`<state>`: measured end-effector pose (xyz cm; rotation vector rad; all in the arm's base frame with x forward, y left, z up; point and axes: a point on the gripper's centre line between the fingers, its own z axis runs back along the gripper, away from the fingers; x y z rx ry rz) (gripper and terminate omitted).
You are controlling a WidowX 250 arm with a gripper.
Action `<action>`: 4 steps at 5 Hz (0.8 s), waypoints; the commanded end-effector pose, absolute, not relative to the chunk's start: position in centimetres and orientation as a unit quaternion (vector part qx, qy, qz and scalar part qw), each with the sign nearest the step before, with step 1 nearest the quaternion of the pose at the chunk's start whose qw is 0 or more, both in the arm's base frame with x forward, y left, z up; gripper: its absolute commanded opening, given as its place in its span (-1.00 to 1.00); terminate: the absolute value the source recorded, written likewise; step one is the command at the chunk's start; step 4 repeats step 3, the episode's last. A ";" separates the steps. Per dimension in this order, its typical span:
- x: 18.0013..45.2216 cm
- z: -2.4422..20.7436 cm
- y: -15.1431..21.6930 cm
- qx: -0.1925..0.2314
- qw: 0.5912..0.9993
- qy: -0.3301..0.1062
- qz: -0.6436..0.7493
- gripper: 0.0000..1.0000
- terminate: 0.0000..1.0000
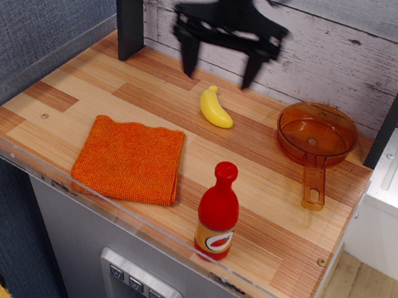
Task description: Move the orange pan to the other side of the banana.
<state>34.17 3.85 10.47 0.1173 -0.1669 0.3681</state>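
Right of the banana [216, 107], well apart: orange pan [315, 135], handle toward table front. Behind banana, raised: gripper [220, 70], fingers spread wide, empty.

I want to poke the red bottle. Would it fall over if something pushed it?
Probably, if pushed up high. The bottle stands upright, tall and narrow on a small base, so a nudge near its cap would likely tip it. A low push might just slide it along the smooth table. Being round, it could roll once it is down.
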 end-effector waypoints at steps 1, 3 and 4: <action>38.2 10.4 8.5 0.044 0.992 -0.085 0.083 1.00 -1.00; 38.2 10.4 8.5 0.044 0.992 -0.085 0.083 1.00 1.00; 38.2 10.4 8.5 0.044 0.992 -0.085 0.083 1.00 1.00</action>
